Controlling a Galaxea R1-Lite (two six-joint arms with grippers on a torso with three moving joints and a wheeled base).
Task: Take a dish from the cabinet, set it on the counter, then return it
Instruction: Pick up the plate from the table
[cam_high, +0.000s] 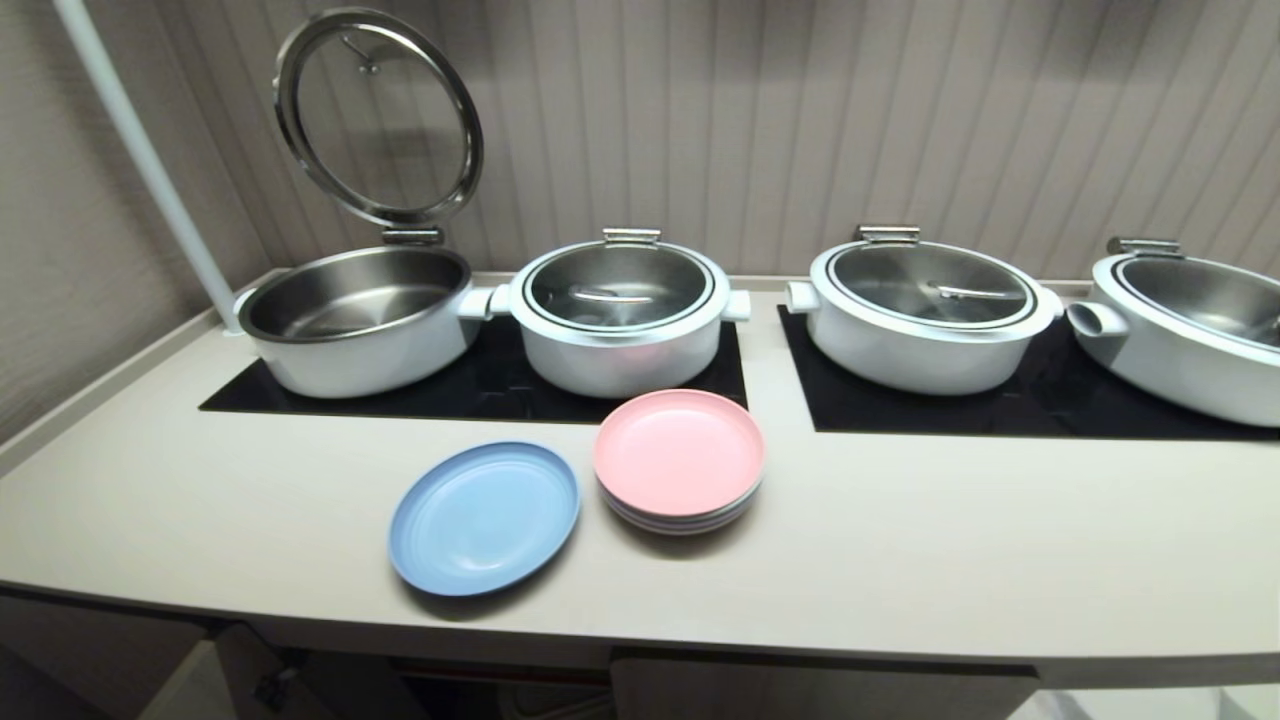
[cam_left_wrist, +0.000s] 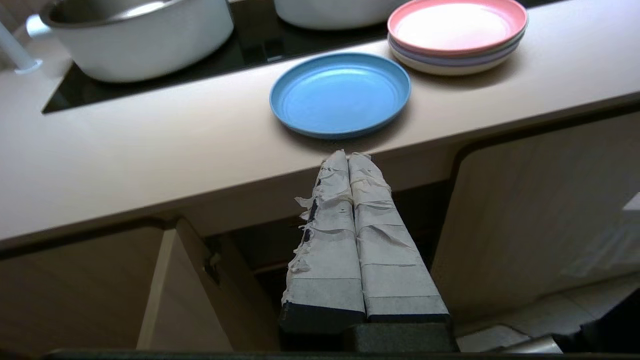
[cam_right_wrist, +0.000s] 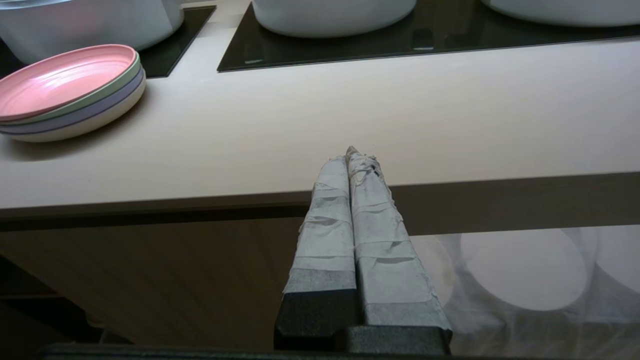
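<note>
Head view: the blue dish (cam_high: 484, 517) lies flat on the counter (cam_high: 900, 560), near the front edge, just left of a pink-topped plate stack (cam_high: 679, 460); the two are close, a thin gap showing between them. Behind them, two black hob panels (cam_high: 470, 385) carry four white pots. The leftmost pot (cam_high: 355, 318) has its glass lid (cam_high: 378, 117) tipped up; the next pot (cam_high: 620, 315) is lidded. A white pole (cam_high: 140, 150) rises at the far left corner. Under the counter edge, the cabinet (cam_high: 300, 680) shows dimly, its door ajar. Neither arm in this view.

Left wrist view: left gripper (cam_left_wrist: 348, 156), taped fingers pressed together, clenched on nothing. It hangs in front of the counter's edge, below counter level, tips pointing up toward the dish (cam_left_wrist: 340, 94). The dish sits on top just beyond and above the tips, apart from them, not touched. The stack (cam_left_wrist: 456, 35) lies beyond the dish, to one side. Below, the cabinet door (cam_left_wrist: 170, 295) stands swung open, a dark cavity behind the fingers.

Right wrist view: right gripper (cam_right_wrist: 348, 156), taped fingers likewise clamped together, empty. It sits low before the counter's front edge (cam_right_wrist: 450, 200), well away from the stack (cam_right_wrist: 70, 90). The dish is out of this view. A cabinet front (cam_right_wrist: 150, 280) fills only part of the space under the counter.
</note>
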